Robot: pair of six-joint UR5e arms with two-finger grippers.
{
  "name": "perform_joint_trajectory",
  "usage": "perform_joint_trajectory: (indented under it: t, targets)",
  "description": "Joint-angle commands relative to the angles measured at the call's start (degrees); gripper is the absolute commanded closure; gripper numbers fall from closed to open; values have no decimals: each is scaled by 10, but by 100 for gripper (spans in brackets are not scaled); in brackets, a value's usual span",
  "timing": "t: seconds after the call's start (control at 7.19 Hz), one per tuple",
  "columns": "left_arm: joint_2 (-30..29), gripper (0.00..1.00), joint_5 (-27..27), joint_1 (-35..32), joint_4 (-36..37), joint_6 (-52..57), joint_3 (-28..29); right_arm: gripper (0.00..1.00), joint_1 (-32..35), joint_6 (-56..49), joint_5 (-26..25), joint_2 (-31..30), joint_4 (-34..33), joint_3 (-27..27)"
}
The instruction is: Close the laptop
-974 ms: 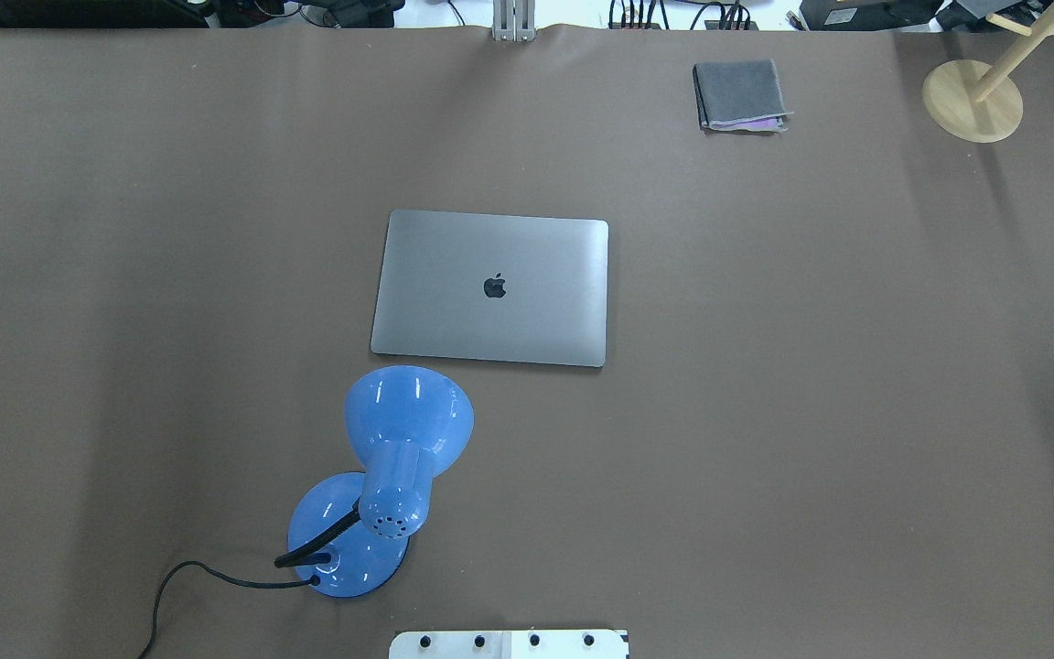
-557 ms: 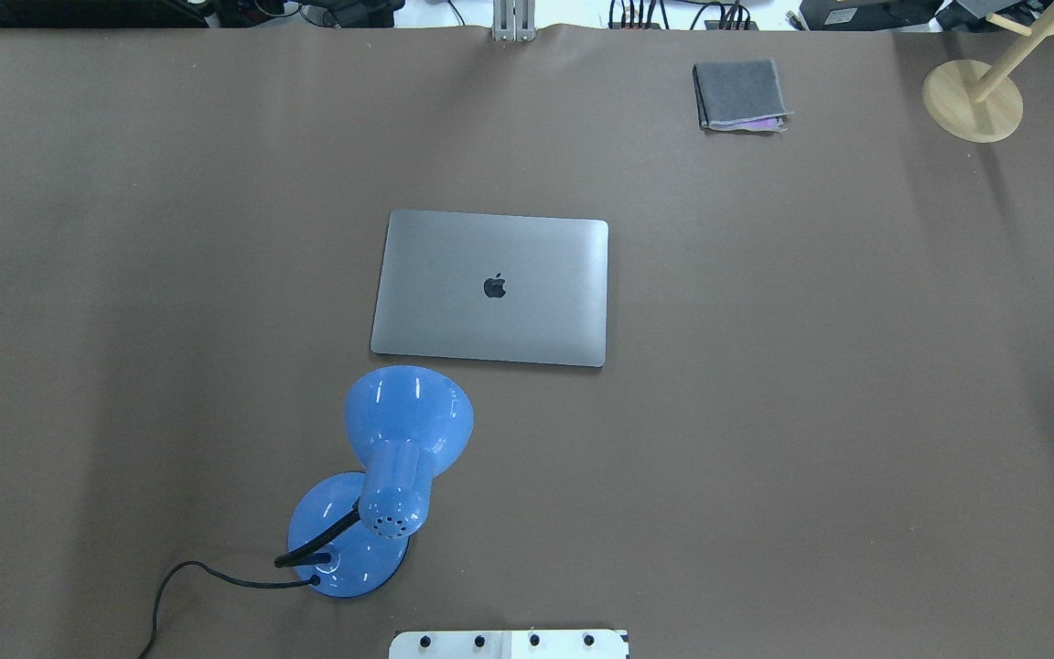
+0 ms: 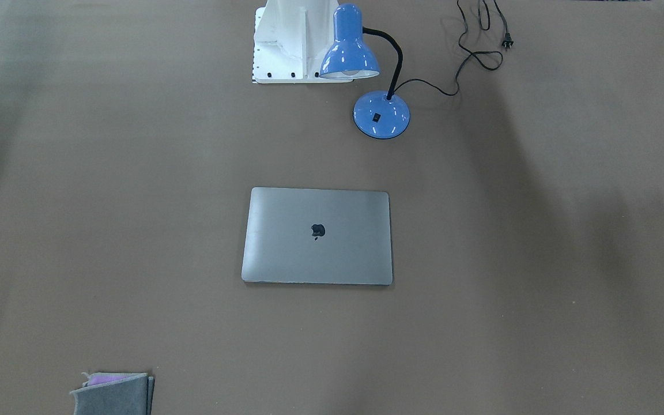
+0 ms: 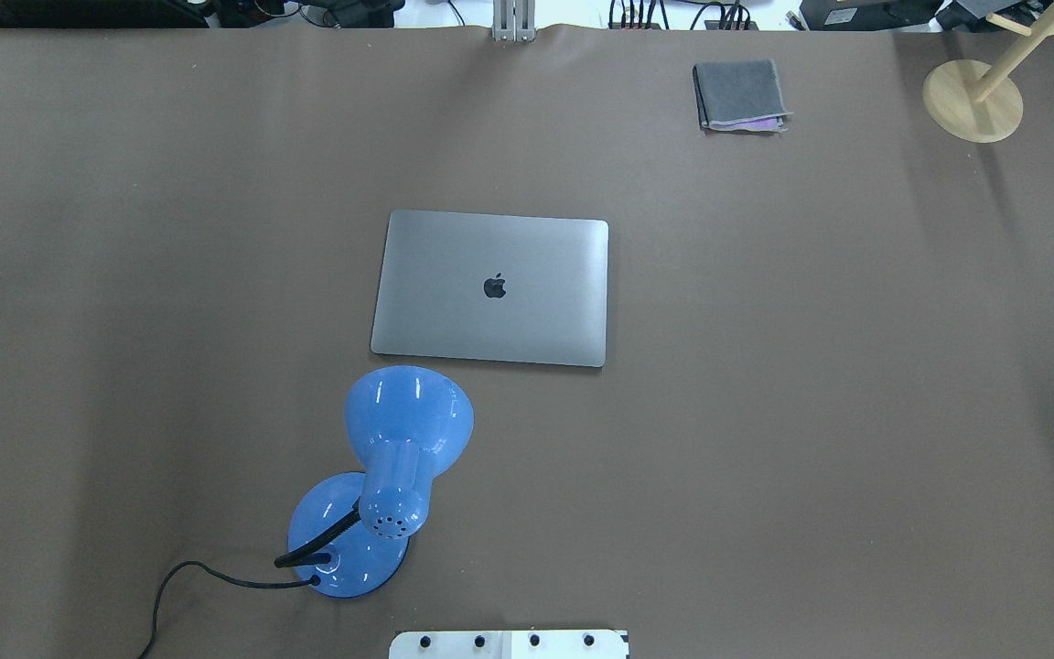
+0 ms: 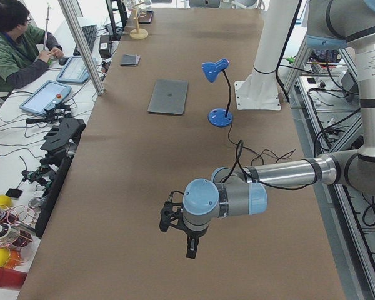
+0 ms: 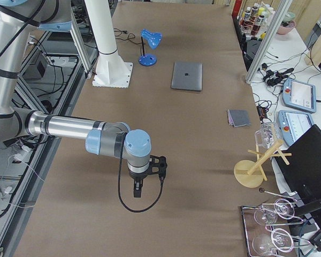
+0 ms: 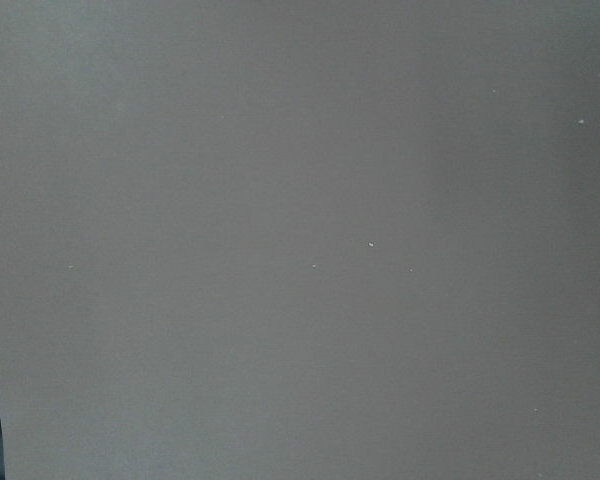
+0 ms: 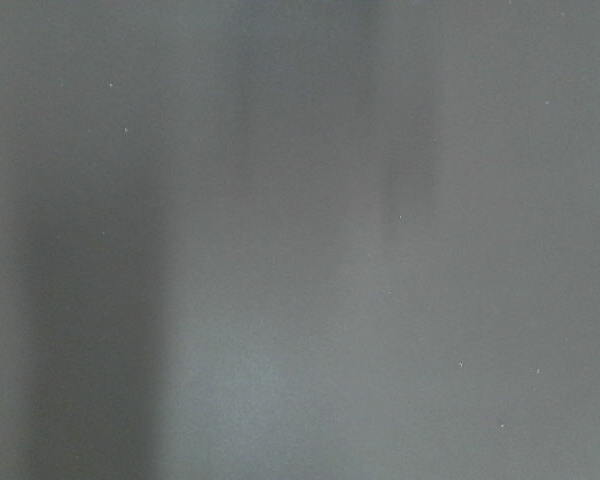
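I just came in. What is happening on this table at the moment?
Nothing is handling the laptop right now. It lies flat in the middle of the table, lid down with the logo facing up, so it looks closed. A blue desk lamp stands apart from it, nearer the robot. Both arms are far away: the left tool hangs over the table's end on the robot's left, the right tool over the opposite end. Whether they are open or shut cannot be told from these views.

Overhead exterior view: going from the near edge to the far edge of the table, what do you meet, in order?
White base plate → blue desk lamp → laptop → folded grey cloth. The wooden stand sits level with the cloth, so it is left out.
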Motion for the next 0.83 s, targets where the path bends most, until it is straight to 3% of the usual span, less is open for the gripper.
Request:
perform_joint_trajectory:
  t: [0.0, 0.7]
  targets:
    - [3, 0, 0, 0, 0, -1, -2, 0, 0, 0, 0, -1, 0, 1]
    - [2, 0, -1, 1, -3, -1, -13, 0, 1, 0, -8, 2, 5, 3]
